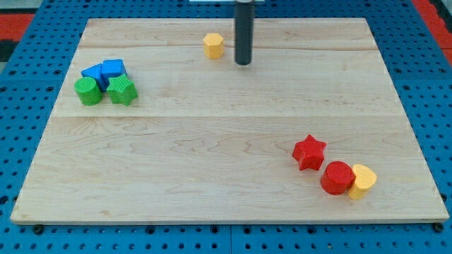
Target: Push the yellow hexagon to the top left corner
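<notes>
The yellow hexagon (213, 45) sits near the view's top edge of the wooden board, a little left of centre. My tip (243, 63) is just to the hexagon's right and slightly lower, a small gap apart from it. The dark rod rises straight up out of the view's top. The board's top left corner (89, 22) lies far to the hexagon's left.
At the view's left is a cluster: a blue block (113, 69), another blue block (92, 73), a green cylinder (88, 92) and a green star (122, 91). At the bottom right are a red star (308, 152), a red cylinder (337, 178) and a yellow block (363, 180).
</notes>
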`<state>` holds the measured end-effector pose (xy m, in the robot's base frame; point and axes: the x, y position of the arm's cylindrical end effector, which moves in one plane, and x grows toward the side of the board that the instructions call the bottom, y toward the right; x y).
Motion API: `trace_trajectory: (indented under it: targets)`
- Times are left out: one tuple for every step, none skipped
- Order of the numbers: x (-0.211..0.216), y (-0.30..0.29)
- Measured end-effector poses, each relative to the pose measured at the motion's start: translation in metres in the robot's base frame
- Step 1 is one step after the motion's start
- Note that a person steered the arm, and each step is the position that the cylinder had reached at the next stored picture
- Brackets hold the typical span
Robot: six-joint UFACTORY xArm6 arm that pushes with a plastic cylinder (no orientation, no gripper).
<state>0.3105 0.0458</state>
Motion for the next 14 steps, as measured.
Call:
trace_trajectory:
  targets:
    - [-0.022, 0.007]
    - [-0.032, -0.056]
    - [-0.032, -0.111]
    - [-0.021, -0.111]
    - [-0.025, -0.110]
    - [-0.038, -0.099]
    - [-0.053, -0.135]
    - [-0.055, -0.190]
    - [-0.055, -0.217]
    - [-0.055, -0.190]
    - [-0.069, -0.151]
    - [-0.079, -0.177]
    - [-0.079, -0.216]
    - [-0.079, -0.228]
